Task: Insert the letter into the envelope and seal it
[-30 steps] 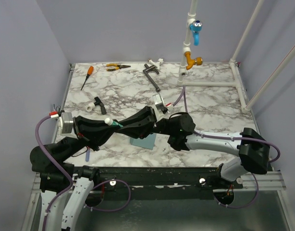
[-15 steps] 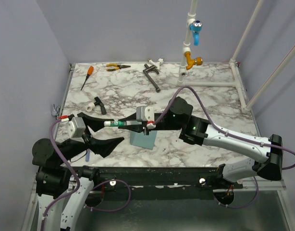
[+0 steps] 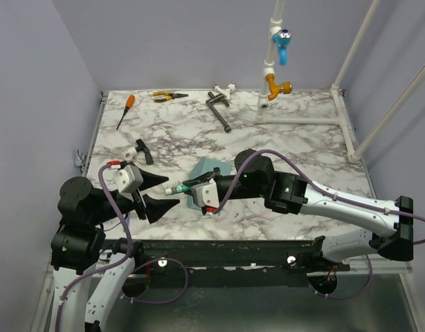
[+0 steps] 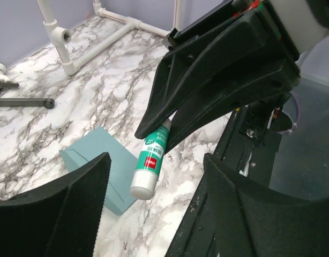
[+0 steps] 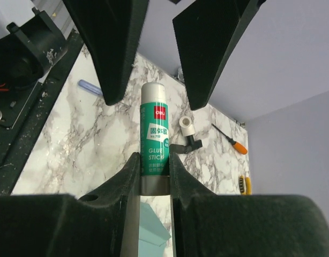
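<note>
Teal-blue paper, the envelope [image 3: 214,168] lies flat on the marbled table [image 3: 302,145], near its front edge and about midway between left and right. Its middle and near right part is hidden in the overhead view by the right gripper [image 3: 190,187], which reaches in from the right and hangs over that part. I cannot tell whether the flap is folded shut.

The right gripper is clenched on a green and white glue stick [image 5: 154,123]. Its two fingers pinch the dark end of the tube, and the white capped end points left, towards the other arm. The stick is held above the table, just left of the envelope's left edge.

The left gripper [image 3: 172,193] is released, with its black fingers [image 4: 57,209] spread wide. One finger stands on each side of the capped end of the glue stick, and neither touches it. From the left wrist the envelope shows just beyond these fingers and below the stick, with a gap of bare marble between it and the near edge of the table.

Far back on the table lie an orange-handled screwdriver [image 3: 127,107], a pair of pliers [image 3: 169,96] and a dark crank handle [image 3: 218,111], all well apart from the envelope.
</note>
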You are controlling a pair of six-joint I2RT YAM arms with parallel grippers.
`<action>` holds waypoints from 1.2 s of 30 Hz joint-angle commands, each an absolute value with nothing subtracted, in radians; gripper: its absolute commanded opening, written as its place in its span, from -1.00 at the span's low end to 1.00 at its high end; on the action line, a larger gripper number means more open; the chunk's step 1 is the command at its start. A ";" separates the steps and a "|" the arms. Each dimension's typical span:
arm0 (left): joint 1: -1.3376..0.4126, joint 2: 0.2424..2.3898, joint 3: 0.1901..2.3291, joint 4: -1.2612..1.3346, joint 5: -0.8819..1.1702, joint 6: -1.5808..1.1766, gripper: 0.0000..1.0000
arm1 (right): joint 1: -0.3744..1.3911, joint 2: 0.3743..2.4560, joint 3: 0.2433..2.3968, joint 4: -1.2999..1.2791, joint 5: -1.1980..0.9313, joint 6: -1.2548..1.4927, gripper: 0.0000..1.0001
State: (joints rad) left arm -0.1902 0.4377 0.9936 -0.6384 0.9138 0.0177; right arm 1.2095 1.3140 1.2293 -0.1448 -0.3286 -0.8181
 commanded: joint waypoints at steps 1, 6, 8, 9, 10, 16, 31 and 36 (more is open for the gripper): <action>-0.192 0.474 0.993 -0.687 0.961 0.057 0.31 | 1.226 1.280 1.217 -0.133 -0.303 -0.862 -0.99; -0.193 0.502 0.996 -0.701 0.957 0.038 0.25 | 1.249 1.294 1.228 -0.135 -0.292 -0.871 -0.99; -0.195 0.513 0.993 -0.705 0.986 0.021 0.19 | 1.255 1.301 1.232 -0.134 -0.284 -0.873 -0.99; -0.195 0.514 0.990 -0.706 0.995 0.015 0.14 | 1.257 1.299 1.227 -0.126 -0.282 -0.873 -0.99; -0.195 0.515 0.987 -0.706 0.999 0.010 0.07 | 1.257 1.296 1.221 -0.114 -0.283 -0.874 -0.99; -0.196 0.516 0.967 -0.721 0.993 0.020 -0.02 | 1.257 1.288 1.210 -0.080 -0.278 -0.867 -0.99; -0.198 0.524 0.999 -0.702 1.059 0.005 -0.26 | 1.259 1.318 1.226 -0.095 -0.287 -0.871 -0.99; -0.199 0.525 0.999 -0.686 1.070 -0.031 -0.57 | 1.263 1.318 1.227 -0.091 -0.286 -0.868 -0.99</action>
